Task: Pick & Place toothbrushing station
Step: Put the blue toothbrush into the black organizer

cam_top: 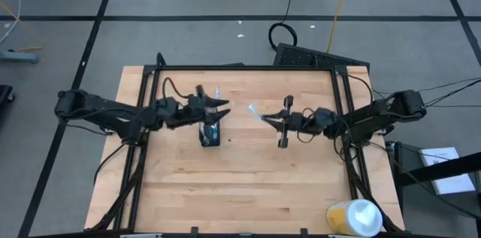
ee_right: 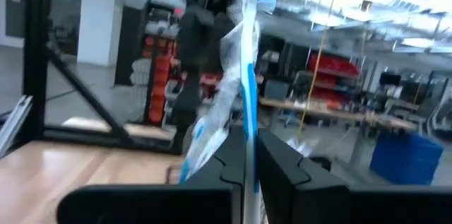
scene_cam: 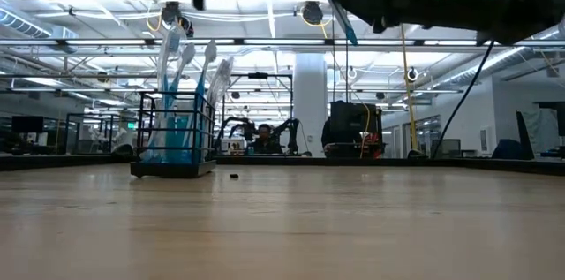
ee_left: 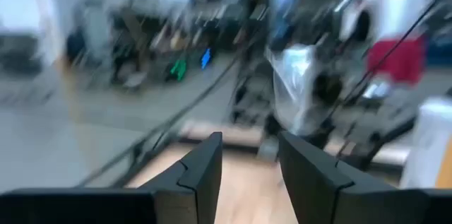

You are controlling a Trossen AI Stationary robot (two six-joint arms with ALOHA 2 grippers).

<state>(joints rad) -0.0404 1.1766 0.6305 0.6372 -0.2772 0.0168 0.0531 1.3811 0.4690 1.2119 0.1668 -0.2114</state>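
We see the right gripper [ee_right: 248, 155] with its jaws shut on 1 wrapped toothbrush [ee_right: 246, 75], whose long axis stands nearly upright, bristle end up. The mesh holder [cam_top: 211, 134] stands upright on the desk [cam_top: 248, 178] left of centre, its toothbrushes [scene_cam: 190, 77] pointing up. Above it the left gripper [cam_top: 219, 112] holds nothing, jaws partly open. A yellow-and-white container [cam_top: 353, 217] sits well apart at the near right corner.

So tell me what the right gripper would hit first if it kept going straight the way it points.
Probably the left gripper, above the black mesh holder. The right gripper, shut on a blue-and-white toothbrush, points across at it; relative heights are unclear.
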